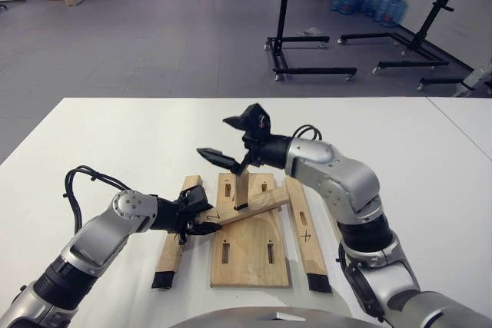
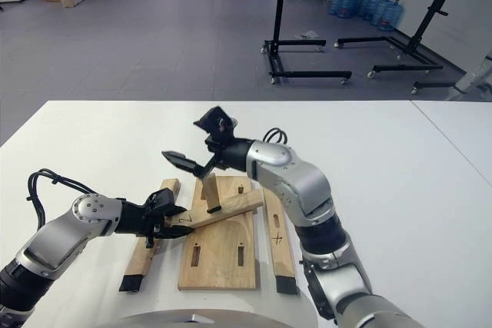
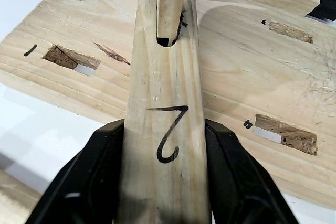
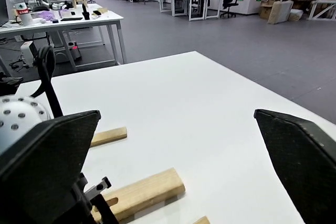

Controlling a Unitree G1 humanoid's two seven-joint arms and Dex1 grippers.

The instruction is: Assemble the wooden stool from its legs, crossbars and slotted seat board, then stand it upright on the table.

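The slotted seat board (image 1: pixel 247 247) lies flat on the white table (image 1: pixel 400 159). One leg (image 1: pixel 174 240) lies along its left side and another leg (image 1: pixel 306 230) along its right, both with black feet toward me. My left gripper (image 1: pixel 197 220) is shut on a leg marked 2 (image 3: pixel 164 103), which slants across the board. A short wooden piece (image 1: pixel 241 190) stands upright in that leg's notch (image 3: pixel 168 40). My right gripper (image 1: pixel 233 141) hovers open just above and left of this upright piece, its fingers (image 4: pixel 47 150) wide apart and holding nothing.
The white table has free room on all sides of the parts. Its far edge (image 1: pixel 246 98) borders an open floor with black wheeled stands (image 1: pixel 311 51) well behind.
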